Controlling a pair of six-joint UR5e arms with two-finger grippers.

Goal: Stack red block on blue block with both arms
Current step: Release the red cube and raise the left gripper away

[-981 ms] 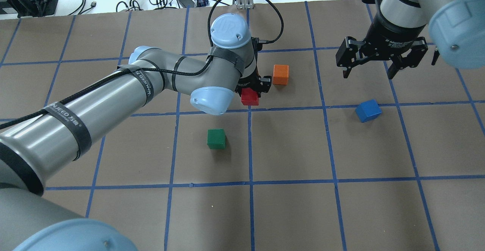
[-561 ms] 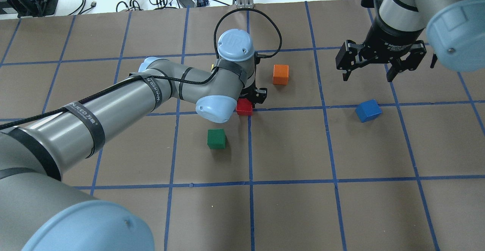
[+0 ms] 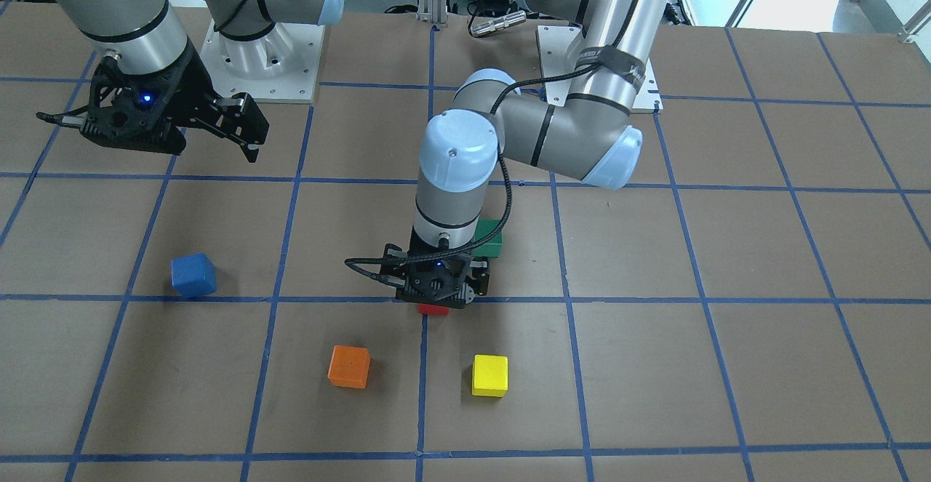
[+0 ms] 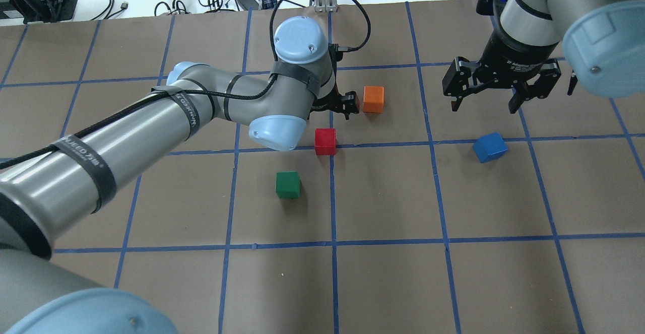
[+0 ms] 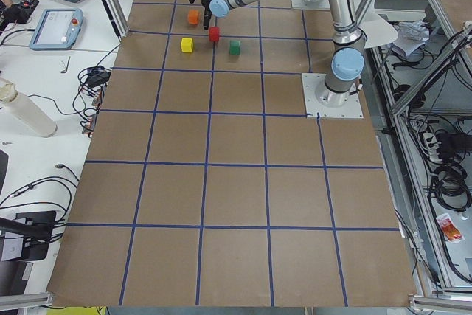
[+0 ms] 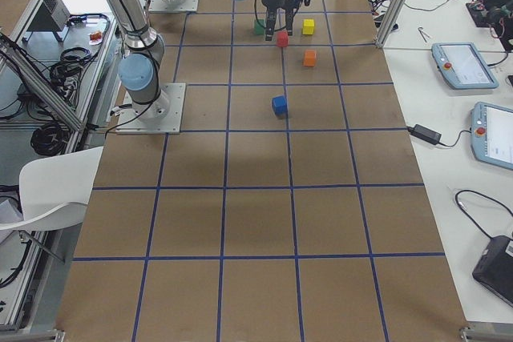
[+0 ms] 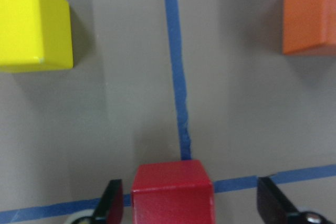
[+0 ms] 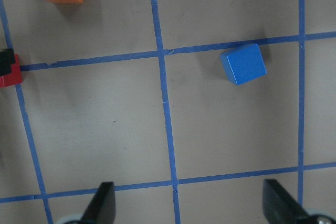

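While the left gripper [image 3: 435, 289] hangs over the small matte red cube [image 4: 325, 141] with its fingers spread and touching nothing, I take the step in hand to be backing away after letting go of that cube. It rests on the brown paper-covered surface [image 4: 393, 283], right on a crossing of the blue tape lines. The orange cube [image 4: 373, 99] and the yellow cube [image 3: 489, 375] lie near it on the far side, and the green cube [image 4: 287, 184] on the near side.

From the left wrist camera the red cube sits closer to one finger than the other. To grasp it again, I would shift sideways until the gaps match, then come straight down and close on the two flat side faces. Otherwise I expect the nearer finger to push it across the paper first.

The matte blue cube [image 4: 490, 147] lies well apart, on the right arm's side, turned a little against the grid. The right gripper [image 4: 484, 103] hovers just beyond it, wide open and empty. To my mind, the red cube should be turned to match the blue one before any set-down, with the right arm kept clear of the path.
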